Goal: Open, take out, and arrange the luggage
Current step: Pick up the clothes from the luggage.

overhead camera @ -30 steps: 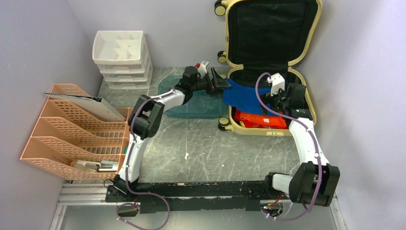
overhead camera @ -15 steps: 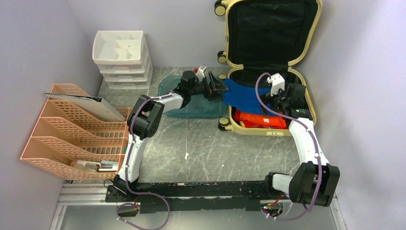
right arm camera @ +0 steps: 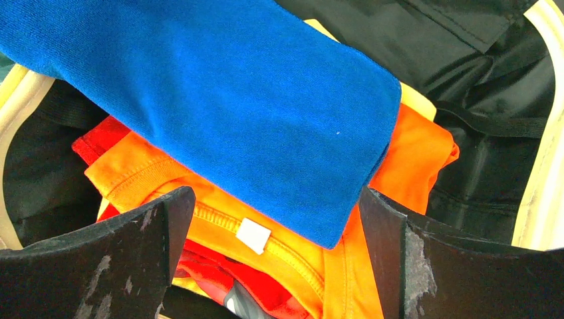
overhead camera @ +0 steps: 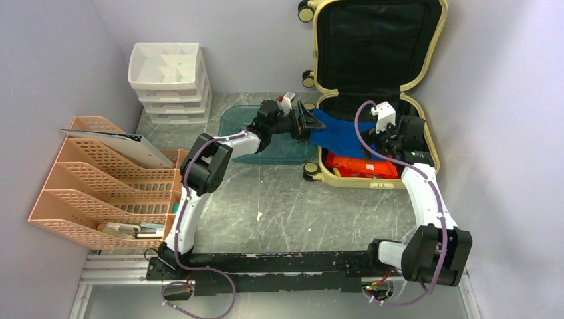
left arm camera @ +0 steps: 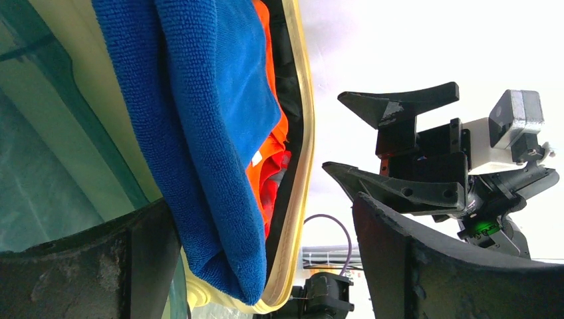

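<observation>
The pale yellow luggage (overhead camera: 431,143) lies open at the back right, its black-lined lid (overhead camera: 372,40) leaning on the wall. A blue towel (overhead camera: 336,133) drapes over its left rim, on top of orange (overhead camera: 359,163) and red clothes. My left gripper (overhead camera: 307,123) is open at the towel's left end. In the left wrist view the blue towel (left arm camera: 213,119) hangs between the spread fingers of that gripper (left arm camera: 263,203), beside the yellow rim (left arm camera: 302,133). My right gripper (right arm camera: 273,199) hovers open over the blue towel (right arm camera: 219,100) and an orange garment (right arm camera: 412,146) inside the shell.
A teal tray (overhead camera: 266,153) sits left of the suitcase, under my left arm. White drawers (overhead camera: 169,80) stand at the back left. An orange file rack (overhead camera: 100,186) fills the left side. Walls close in on both sides.
My left gripper has moved only slightly at the suitcase rim, and the towel's end now lies between its open fingers. The right arm has not moved.
</observation>
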You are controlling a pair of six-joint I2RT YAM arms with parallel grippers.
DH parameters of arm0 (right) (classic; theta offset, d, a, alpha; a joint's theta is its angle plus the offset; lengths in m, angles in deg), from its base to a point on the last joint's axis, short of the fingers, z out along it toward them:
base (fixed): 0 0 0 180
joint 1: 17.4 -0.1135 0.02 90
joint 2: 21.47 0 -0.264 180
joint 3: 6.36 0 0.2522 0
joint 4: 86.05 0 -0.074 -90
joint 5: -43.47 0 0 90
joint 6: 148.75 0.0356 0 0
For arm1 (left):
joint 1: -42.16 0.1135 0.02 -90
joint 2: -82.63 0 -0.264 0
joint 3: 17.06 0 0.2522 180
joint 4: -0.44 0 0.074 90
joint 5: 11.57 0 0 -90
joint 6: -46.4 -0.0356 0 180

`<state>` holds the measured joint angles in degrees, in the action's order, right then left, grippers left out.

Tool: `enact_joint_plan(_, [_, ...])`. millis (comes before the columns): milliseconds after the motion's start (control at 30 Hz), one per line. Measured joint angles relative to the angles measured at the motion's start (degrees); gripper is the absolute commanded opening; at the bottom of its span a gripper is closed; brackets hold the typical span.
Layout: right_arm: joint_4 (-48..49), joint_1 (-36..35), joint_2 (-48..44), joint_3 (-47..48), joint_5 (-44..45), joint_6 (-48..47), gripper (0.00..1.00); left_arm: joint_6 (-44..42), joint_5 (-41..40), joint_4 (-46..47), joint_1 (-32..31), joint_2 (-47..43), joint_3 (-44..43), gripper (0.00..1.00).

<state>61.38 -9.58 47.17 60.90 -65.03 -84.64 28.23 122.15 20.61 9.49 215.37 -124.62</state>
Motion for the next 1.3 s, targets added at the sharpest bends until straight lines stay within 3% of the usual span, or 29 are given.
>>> enact_joint_plan(200, [0.0, 0.0, 0.0, 0.0, 0.0, 0.0, 1.0, 1.2, 0.0, 0.8, 0.0, 0.1, 0.0, 0.71])
enact_joint_plan(500, [0.0, 0.0, 0.0, -0.2, 0.0, 0.0, 1.0, 2.8, 0.0, 3.1, 0.2, 0.1, 0.0, 0.07])
enact_joint_plan(733, [0.0, 0.0, 0.0, -0.2, 0.0, 0.0, 1.0, 0.2, -0.1, -1.5, 0.2, -0.2, 0.0, 0.05])
enact_joint_plan(1000, [0.0, 0.0, -0.1, -0.2, -0.1, 0.0, 1.0, -9.9, -3.2, -19.6, 1.0, -6.5, -0.9, 0.05])
enact_joint_plan(1300, [0.0, 0.0, -0.2, -0.2, -0.5, 0.0, 1.0, -20.0, -7.8, -27.4, 7.1, -12.6, 0.7, 0.05])
